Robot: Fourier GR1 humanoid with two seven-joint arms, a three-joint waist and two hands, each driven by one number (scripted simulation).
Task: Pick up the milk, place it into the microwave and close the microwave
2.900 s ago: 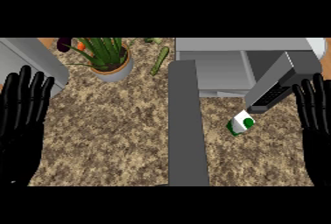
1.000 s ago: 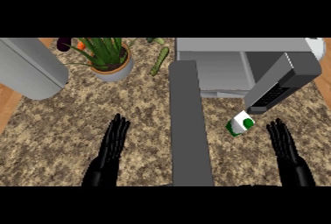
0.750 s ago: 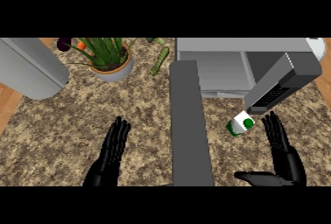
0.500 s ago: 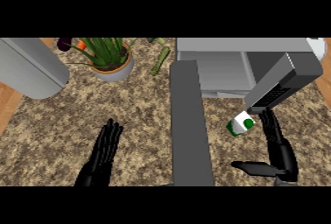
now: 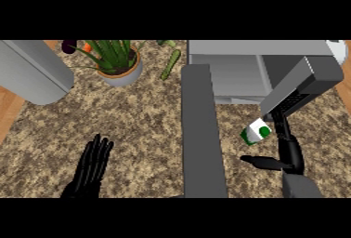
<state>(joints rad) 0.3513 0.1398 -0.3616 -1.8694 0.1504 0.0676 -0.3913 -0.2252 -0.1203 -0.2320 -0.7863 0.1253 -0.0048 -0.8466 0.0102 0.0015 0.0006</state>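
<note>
The right hand (image 5: 286, 148), fingers straight and thumb spread, holds nothing just beside the milk (image 5: 257, 133), which sits on the counter (image 5: 144, 121) before the open microwave (image 5: 240, 69), to the right of its door (image 5: 302, 86).

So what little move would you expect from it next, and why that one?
Probably a short sideways move of the right hand toward the milk carton, then curling round it. The hand is open, fingers stretched up just right of the carton and thumb pointing left below it, so nothing is gripped yet. The microwave door already stands open. The left hand lies open on the counter.
</note>
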